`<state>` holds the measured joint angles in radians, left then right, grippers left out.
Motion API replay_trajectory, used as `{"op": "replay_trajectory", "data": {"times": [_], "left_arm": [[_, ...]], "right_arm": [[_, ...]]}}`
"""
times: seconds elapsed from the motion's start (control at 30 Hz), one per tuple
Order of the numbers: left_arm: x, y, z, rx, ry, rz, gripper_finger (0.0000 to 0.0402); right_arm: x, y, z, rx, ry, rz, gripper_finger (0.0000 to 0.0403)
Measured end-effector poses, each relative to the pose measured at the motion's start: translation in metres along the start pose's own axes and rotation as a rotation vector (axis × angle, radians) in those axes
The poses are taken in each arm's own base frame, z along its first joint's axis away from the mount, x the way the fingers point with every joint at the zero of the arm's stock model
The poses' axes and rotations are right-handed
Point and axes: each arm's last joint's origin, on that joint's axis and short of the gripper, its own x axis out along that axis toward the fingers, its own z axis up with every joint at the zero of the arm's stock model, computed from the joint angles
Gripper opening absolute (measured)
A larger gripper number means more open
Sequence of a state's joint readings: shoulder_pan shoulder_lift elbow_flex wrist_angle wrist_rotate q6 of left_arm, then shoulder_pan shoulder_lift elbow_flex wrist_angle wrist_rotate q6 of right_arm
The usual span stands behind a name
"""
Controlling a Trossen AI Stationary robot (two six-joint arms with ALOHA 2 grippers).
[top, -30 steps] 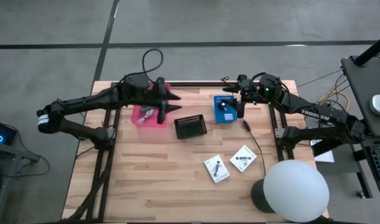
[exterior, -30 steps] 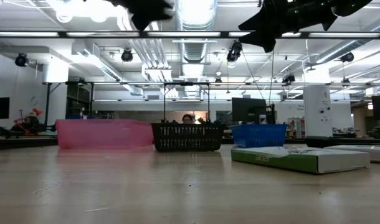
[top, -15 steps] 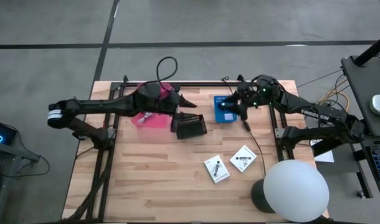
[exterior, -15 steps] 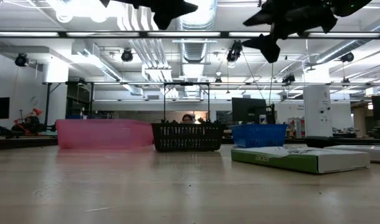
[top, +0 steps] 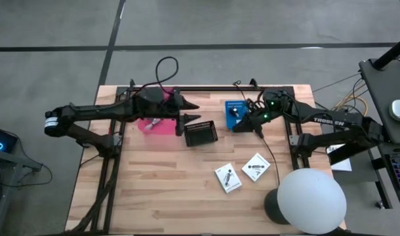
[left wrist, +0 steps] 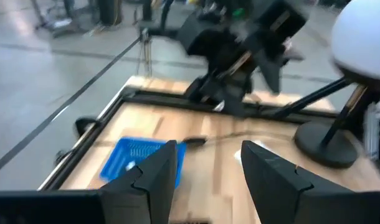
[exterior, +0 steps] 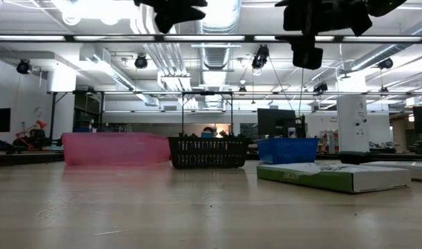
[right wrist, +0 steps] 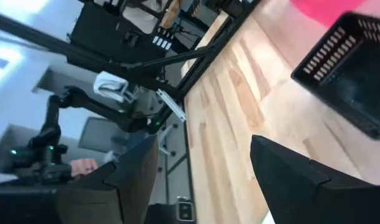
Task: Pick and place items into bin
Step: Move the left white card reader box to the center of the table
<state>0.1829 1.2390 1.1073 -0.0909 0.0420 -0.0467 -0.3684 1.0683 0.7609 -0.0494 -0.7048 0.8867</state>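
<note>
Wooden slat worktop on grey floor, open workshop behind

Pink bin, black basket and blue bin line the far side; two white packets lie nearer, beside a white globe lamp. Left tool hovers between pink bin and basket, right tool by the blue bin (both gaping, empty).

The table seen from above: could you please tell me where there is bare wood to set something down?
Free: the near left stretch, from below the pink bin across to the two white packets. Crowded: the far edge, where the pink bin, black basket and blue bin line up, and the lamp's corner.
</note>
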Motion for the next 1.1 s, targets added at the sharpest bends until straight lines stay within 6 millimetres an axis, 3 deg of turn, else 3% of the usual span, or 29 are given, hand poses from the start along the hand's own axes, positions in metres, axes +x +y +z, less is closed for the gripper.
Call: {"op": "replay_trajectory", "data": {"times": [0.33, 0.53, 0.8, 0.97, 1.1], "left_arm": [[-0.040, 0.000, -0.004, -0.001, 0.113, 0.061, 0.0164], [-0.047, -0.005, -0.004, 0.004, 0.104, -0.038, 0.0164], [-0.023, -0.006, -0.015, 0.027, 0.159, -0.126, 0.0164], [0.009, -0.031, -0.027, 0.101, 0.153, -0.442, 0.0164], [0.034, -0.055, -0.040, 0.179, 0.186, -0.527, 0.0164]], "right_arm": [[0.010, -0.002, -0.016, 0.186, -0.004, -0.146, 0.0239], [0.012, -0.003, -0.021, 0.115, -0.025, -0.220, 0.0239], [0.014, -0.002, -0.024, 0.117, -0.026, -0.230, 0.0237], [0.012, -0.005, -0.019, 0.046, -0.080, -0.277, 0.0237], [0.007, -0.010, -0.013, -0.012, -0.182, -0.370, 0.0237]]}}
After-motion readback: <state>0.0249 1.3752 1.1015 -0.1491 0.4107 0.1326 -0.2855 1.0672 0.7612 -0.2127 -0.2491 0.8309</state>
